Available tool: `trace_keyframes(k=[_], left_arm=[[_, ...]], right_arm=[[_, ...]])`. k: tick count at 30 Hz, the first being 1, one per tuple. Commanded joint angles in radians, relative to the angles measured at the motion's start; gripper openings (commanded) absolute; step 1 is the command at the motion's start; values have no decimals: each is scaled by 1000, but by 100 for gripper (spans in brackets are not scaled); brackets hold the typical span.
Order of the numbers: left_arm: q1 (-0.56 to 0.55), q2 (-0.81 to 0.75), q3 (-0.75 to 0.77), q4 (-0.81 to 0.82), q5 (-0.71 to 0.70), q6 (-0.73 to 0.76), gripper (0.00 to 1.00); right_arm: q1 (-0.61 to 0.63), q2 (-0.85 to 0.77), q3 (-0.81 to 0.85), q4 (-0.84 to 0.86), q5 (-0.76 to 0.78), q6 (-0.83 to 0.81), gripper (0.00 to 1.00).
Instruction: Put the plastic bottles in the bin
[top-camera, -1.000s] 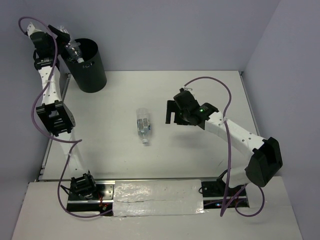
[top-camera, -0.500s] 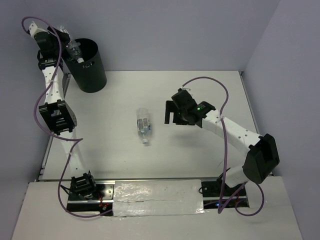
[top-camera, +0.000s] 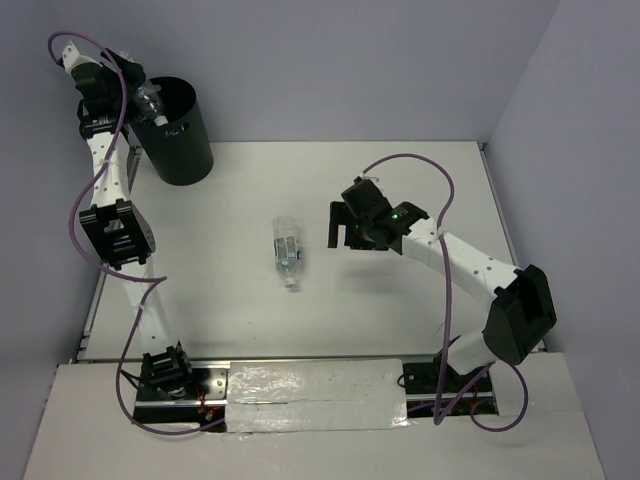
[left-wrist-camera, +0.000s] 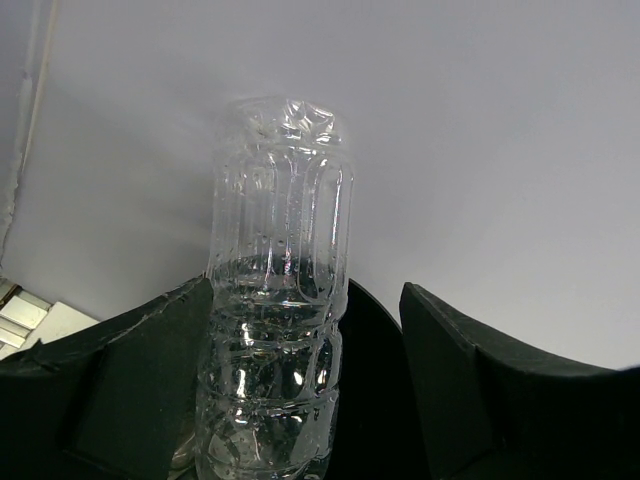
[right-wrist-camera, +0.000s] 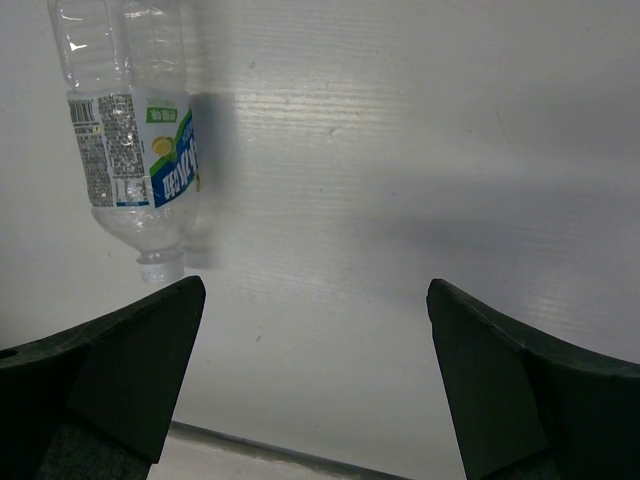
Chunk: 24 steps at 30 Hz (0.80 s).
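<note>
The black bin (top-camera: 180, 135) stands at the table's far left corner. My left gripper (top-camera: 133, 85) is raised at the bin's rim. A clear plastic bottle (top-camera: 150, 100) rests between its open fingers at the bin's mouth. In the left wrist view this bottle (left-wrist-camera: 280, 300) leans on the left finger (left-wrist-camera: 120, 390), a gap separates it from the right finger, and the dark bin (left-wrist-camera: 375, 390) is behind. A second bottle with a bluish label (top-camera: 287, 250) lies on the table's middle. My right gripper (top-camera: 340, 228) is open and empty just right of it, and that bottle (right-wrist-camera: 130, 150) shows at its view's upper left. No third bottle shows.
The pale table (top-camera: 400, 180) is enclosed by grey walls at the back and both sides. The right arm's purple cable (top-camera: 440, 190) loops above the arm. A taped strip (top-camera: 320, 385) runs along the near edge between the arm bases.
My left gripper and its bottle have shifted slightly right over the bin's rim. My right gripper has edged slightly left, toward the lying bottle.
</note>
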Motion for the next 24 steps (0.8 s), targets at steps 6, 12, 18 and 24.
trace_keyframes(k=[6,12,18,24], left_arm=[[-10,26,16,59,1,42,86],[-13,37,9,55,-2,58,87],[-16,28,6,53,3,68,73],[-28,-38,-7,64,0,97,46]], right_arm=[[9,8,41,8,-12,-2,100],[8,13,44,8,-10,-4,100],[9,17,43,11,-15,-2,100],[9,19,47,13,-15,1,100]])
